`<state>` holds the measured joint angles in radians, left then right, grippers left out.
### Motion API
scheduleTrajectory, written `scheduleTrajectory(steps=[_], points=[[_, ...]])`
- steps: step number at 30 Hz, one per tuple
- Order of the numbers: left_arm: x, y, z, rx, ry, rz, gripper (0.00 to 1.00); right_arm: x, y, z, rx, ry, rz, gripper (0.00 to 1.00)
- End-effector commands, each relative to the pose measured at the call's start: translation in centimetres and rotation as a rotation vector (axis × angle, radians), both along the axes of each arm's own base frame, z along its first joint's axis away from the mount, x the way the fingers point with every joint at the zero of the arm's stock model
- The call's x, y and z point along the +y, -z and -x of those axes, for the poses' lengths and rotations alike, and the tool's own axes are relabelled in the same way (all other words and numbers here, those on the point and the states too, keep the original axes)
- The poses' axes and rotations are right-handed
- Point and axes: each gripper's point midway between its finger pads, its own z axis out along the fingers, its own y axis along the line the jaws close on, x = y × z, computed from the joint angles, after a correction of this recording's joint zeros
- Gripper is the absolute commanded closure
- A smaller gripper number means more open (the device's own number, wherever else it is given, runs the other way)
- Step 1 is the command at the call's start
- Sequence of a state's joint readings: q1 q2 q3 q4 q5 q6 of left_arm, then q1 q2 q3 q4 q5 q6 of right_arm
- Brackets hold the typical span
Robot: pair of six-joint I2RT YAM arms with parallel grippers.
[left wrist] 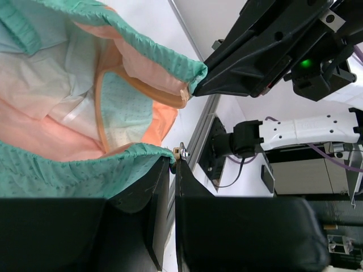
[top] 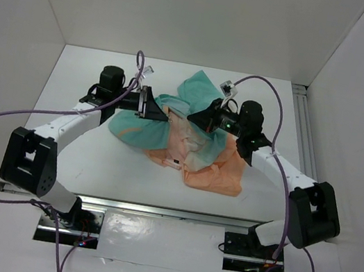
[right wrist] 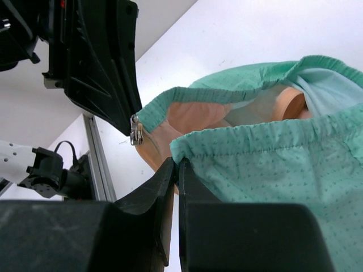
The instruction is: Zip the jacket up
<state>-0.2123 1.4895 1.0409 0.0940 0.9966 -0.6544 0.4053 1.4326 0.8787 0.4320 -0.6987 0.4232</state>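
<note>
The jacket [top: 196, 154], teal fading to peach, lies bunched at the table's middle. My left gripper [top: 150, 106] is shut on one teal hem corner; in the left wrist view [left wrist: 174, 161] a small metal zipper piece [left wrist: 181, 151] sticks out at its tips. My right gripper [top: 197, 119] is shut on the opposite teal hem corner, as the right wrist view [right wrist: 177, 162] shows. The two hem corners are held a short gap apart, raised off the table. The jacket's opening [left wrist: 85, 113] sags between them. The zipper pull [right wrist: 135, 135] hangs at the left gripper's tip.
An aluminium rail [top: 303, 129] runs along the table's right edge. White walls close the table's back and sides. Purple cables [top: 1, 120] loop from both arms. The right arm's body [left wrist: 272, 51] is close in front of the left gripper.
</note>
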Motion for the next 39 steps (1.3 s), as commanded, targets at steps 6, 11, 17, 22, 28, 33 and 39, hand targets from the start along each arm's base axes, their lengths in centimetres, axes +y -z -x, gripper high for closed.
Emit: scheduleTrajectory(steps=[6,11,17,22,28,33,39], points=[[-0.9,-0.8,0.8,-0.103,0.131,0.072,1.0,0.4,-3.5,1.1,-0.087,-0.022,-0.077,1.0],[-1.2,-0.5,0.9,-0.102,0.138,0.075,1.0,0.5,-2.9,1.4,-0.069,-0.041,-0.078,1.0],[-1.2,-0.8,0.7,-0.096,0.116,0.074,1.0,1.3,-2.5,2.7,-0.068,-0.107,-0.064,1.0],[-1.2,-0.9,0.7,-0.115,0.101,0.088,1.0,1.9,-2.1,3.4,-0.05,-0.18,-0.07,1.0],[-1.2,-1.5,0.6,-0.159,0.102,0.1,1.0,2.4,-1.1,4.0,-0.009,-0.241,-0.093,1.0],[-1.5,-1.3,1.0,-0.165,0.122,0.096,1.0,2.7,-1.7,4.1,-0.008,-0.26,-0.139,1.0],[-1.8,-1.4,1.6,-0.163,0.149,0.102,1.0,2.6,-1.4,3.9,0.008,-0.262,-0.154,1.0]])
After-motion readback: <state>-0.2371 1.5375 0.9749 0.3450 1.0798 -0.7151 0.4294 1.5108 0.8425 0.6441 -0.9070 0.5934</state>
